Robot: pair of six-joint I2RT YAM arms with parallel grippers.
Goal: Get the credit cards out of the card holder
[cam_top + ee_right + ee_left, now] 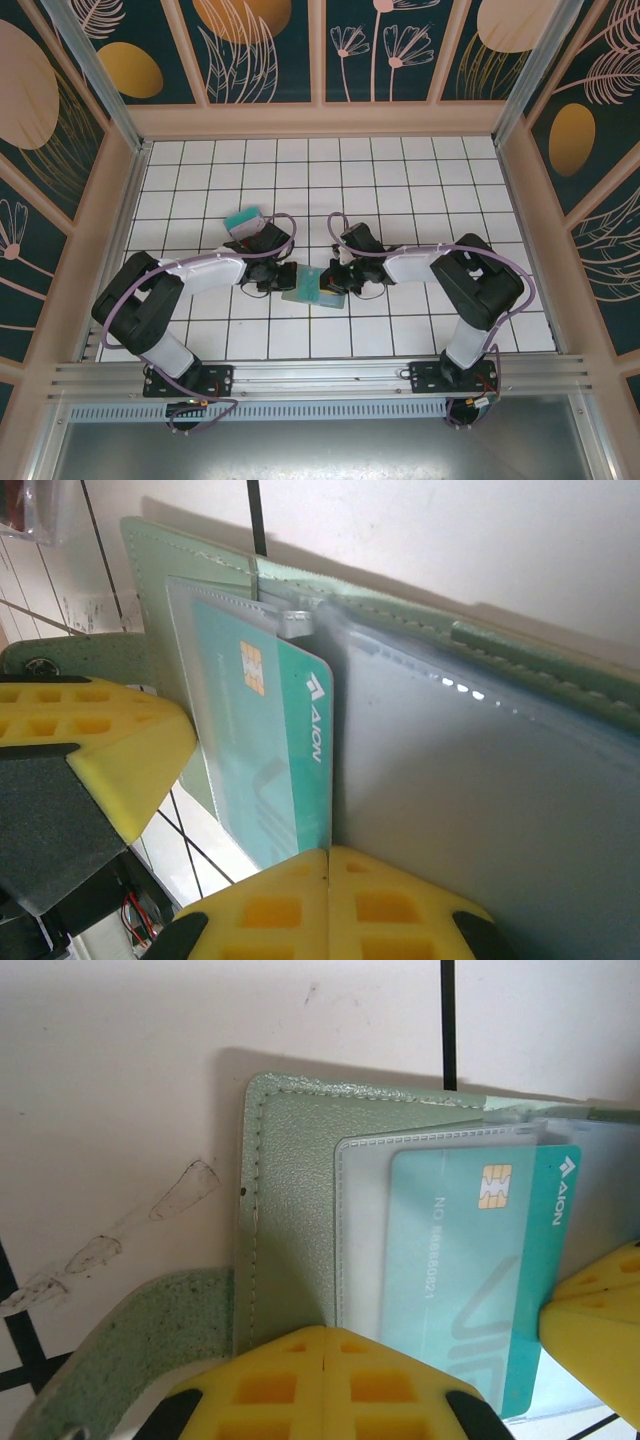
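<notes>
- The left tool is closed, its yellow fingertips set against the edge of the open card holder.
- The right tool is also closed, tips meeting at the corner of the teal card; I cannot tell whether it pinches anything.
- That card sits in a clear sleeve, one long edge sticking out.
- The holder lies mid-table, between both tools.
- Farther back, beside the left arm, lies a small teal rectangle.

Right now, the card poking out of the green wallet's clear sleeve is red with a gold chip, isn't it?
Not red: it is a teal card. The left wrist view shows it, gold chip included, poking out of the clear sleeve of the green card holder.
</notes>
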